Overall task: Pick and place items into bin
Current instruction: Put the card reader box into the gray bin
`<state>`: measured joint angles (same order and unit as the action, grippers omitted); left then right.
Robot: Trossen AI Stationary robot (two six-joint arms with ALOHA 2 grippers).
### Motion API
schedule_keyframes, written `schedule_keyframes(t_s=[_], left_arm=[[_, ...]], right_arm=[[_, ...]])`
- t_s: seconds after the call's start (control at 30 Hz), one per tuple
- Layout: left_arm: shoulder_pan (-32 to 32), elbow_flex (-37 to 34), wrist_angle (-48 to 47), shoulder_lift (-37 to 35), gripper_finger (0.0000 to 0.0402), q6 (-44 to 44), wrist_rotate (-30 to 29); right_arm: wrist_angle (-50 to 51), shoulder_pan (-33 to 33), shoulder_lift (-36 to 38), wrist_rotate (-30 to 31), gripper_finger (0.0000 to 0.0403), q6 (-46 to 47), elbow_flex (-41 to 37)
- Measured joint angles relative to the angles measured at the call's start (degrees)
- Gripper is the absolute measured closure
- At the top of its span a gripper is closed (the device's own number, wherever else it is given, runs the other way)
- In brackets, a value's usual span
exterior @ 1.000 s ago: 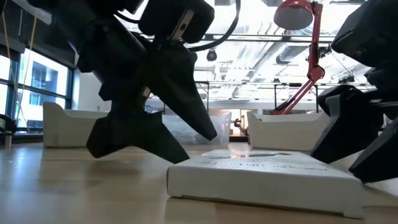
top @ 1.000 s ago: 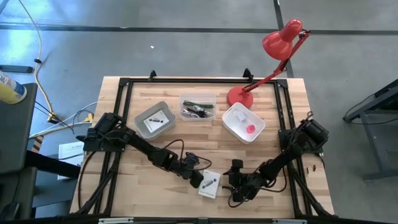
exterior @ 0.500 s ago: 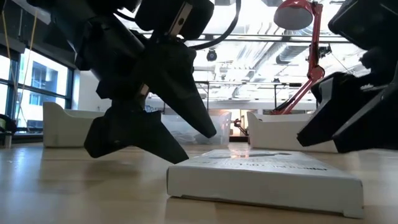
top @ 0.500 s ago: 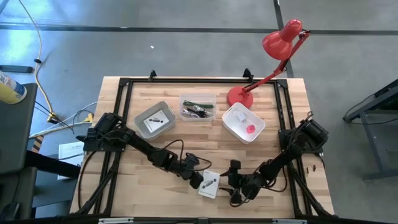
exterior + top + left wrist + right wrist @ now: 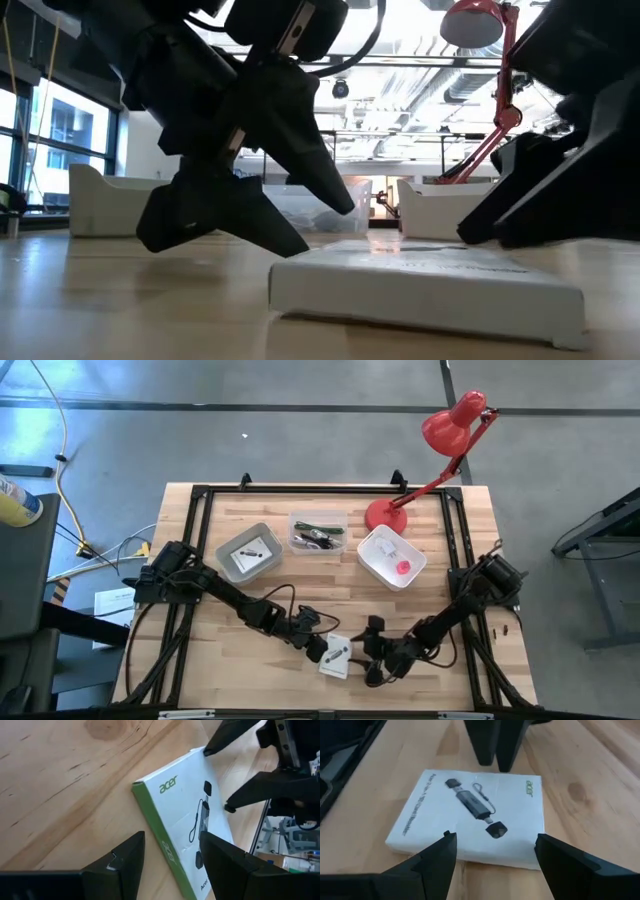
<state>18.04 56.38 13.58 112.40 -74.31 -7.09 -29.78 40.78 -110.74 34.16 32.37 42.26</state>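
While both grippers' jaws gape, white box [image 5: 336, 656] lies between left gripper [image 5: 322, 651], right gripper [image 5: 368, 653], bare wood around.

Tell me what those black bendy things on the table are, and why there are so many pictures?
They are two robot arms. Each ends in a two-finger pincher called a gripper. One camera looks down from above, one sits low on the table, and one rides on each arm's wrist.

On the wooden table lies a flat white box. The left gripper and the right gripper are both open, one on each side of the box. Nothing is held yet.

Farther back sit a grey bin, a clear bin and a white bin. A red lamp stands behind them.
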Motion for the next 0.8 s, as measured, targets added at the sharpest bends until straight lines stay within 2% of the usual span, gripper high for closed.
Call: schedule_keyframes(t_s=[0.27,0.53,0.8], left_arm=[[2.0,0.0,-0.1,0.0,0.0222,-5.0,-0.3],[4.6,0.1,-2.6,-0.1,0.0222,-10.4,-3.6],[4.5,0.1,-2.6,-0.1,0.0222,-11.5,-4.9]], right_arm=[[-1.1,0.6,-2.9,1.4,0.0144,1.7,0.2],[0.1,0.6,-3.1,2.0,0.0144,0.7,0.2],[-1.3,1.6,-5.7,3.7,0.0144,3.0,0.2]])
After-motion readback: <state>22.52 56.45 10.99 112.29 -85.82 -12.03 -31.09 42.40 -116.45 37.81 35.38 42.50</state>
